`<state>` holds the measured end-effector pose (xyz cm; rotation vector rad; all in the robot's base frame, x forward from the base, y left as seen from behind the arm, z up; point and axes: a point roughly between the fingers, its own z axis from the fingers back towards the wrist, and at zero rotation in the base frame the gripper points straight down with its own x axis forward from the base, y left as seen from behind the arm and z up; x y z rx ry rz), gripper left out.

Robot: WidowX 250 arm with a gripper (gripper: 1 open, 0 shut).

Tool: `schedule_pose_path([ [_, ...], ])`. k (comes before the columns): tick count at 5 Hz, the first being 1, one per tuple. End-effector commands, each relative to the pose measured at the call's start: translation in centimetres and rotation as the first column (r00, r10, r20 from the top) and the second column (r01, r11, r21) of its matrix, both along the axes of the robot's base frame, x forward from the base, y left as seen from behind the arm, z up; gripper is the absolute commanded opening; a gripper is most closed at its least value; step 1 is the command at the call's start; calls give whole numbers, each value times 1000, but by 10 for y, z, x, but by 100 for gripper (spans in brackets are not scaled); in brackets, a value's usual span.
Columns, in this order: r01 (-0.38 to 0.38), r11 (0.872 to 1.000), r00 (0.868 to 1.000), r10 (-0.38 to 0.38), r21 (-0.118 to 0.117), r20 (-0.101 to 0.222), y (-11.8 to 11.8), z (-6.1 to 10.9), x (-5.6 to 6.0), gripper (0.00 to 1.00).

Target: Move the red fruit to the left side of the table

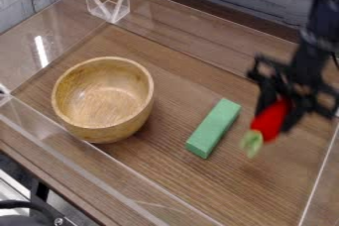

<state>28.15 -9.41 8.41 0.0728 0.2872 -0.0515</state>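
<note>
The gripper [276, 91] is at the right of the frame, dark and pointing downward, its fingers pressed in on the red fruit [271, 119]. The fruit is pinched at its upper part, right of the middle of the frame and somewhat below mid-height, with its pale green stem [253, 144] pointing down and to the left. Fruit and stem look a little blurred. Just to the left of the fruit, a green block [213, 128] lies flat on the brown wood-grain table [133, 171], set at a slant with its upper end leaning to the right. The block and the fruit are apart. Farther over, in the left half of the frame, a round wooden bowl [103, 98] sits on the table with its opening facing up, well apart from the fruit. Near the top of the frame, left of center, stands a small clear angular piece [109, 6]. A grey wooden wall shows at the upper left edge of the frame.
</note>
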Motion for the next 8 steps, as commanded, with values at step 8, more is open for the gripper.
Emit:
schedule_pose_path([
  [8, -195, 981, 967, 191, 3, 168, 200, 44, 35, 0],
])
